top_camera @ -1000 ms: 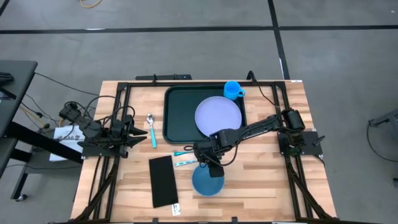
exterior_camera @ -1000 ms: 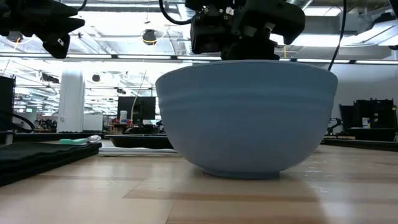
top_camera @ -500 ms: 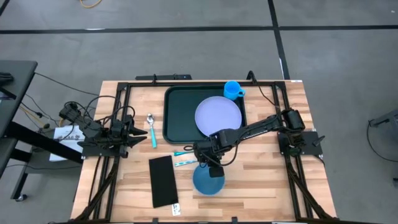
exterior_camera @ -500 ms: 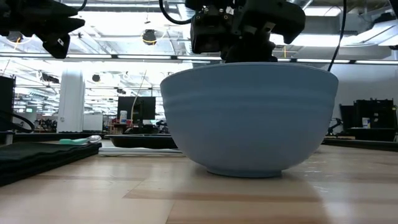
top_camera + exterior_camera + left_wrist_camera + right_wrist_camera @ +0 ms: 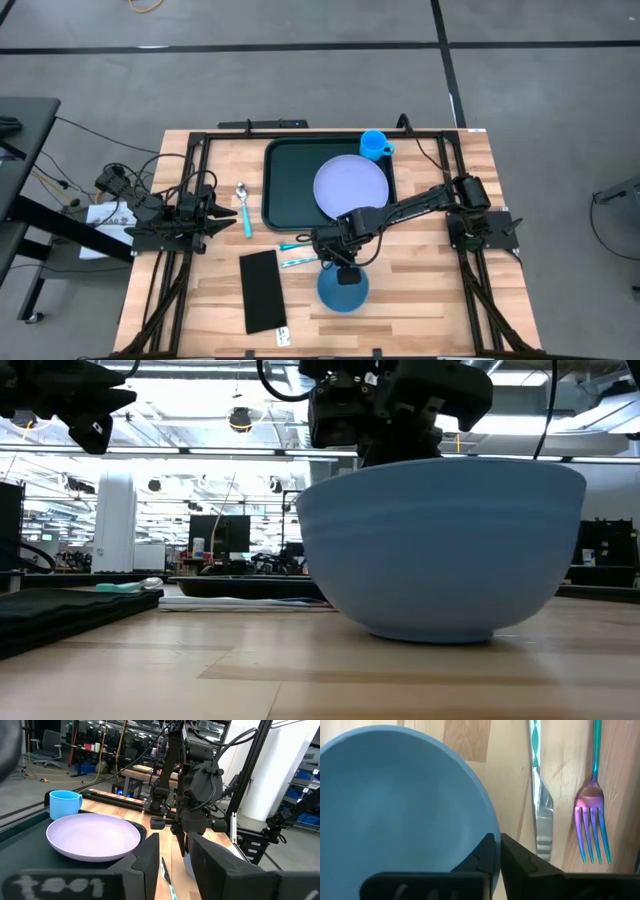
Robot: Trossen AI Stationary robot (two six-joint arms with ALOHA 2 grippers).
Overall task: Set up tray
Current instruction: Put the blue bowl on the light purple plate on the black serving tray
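The dark green tray (image 5: 285, 185) lies at the table's far middle with a lavender plate (image 5: 350, 185) in it. A blue cup (image 5: 375, 145) stands at the tray's far right corner. A blue bowl (image 5: 342, 292) stands on the wood near the front edge and fills the low view (image 5: 440, 550). My right gripper (image 5: 343, 272) is above the bowl's far rim and shut on it. My left gripper (image 5: 222, 217) waits open at the table's left, and its fingers show in its wrist view (image 5: 172, 870). My right gripper holds the bowl by its far rim (image 5: 492, 832), one finger (image 5: 485, 852) inside the bowl and the other (image 5: 517, 857) outside. The fingers come from above, pointing down. The bowl is upright with its base (image 5: 435, 632) on the table.
A knife (image 5: 542, 820) and a fork (image 5: 592, 815) lie on the wood between the bowl and the tray. A spoon (image 5: 243, 205) lies left of the tray. A narrow flat black rectangle (image 5: 262, 290) lies left of the bowl.
My right gripper has shut on the bowl's rim. The bowl has slid along the table, staying upright.
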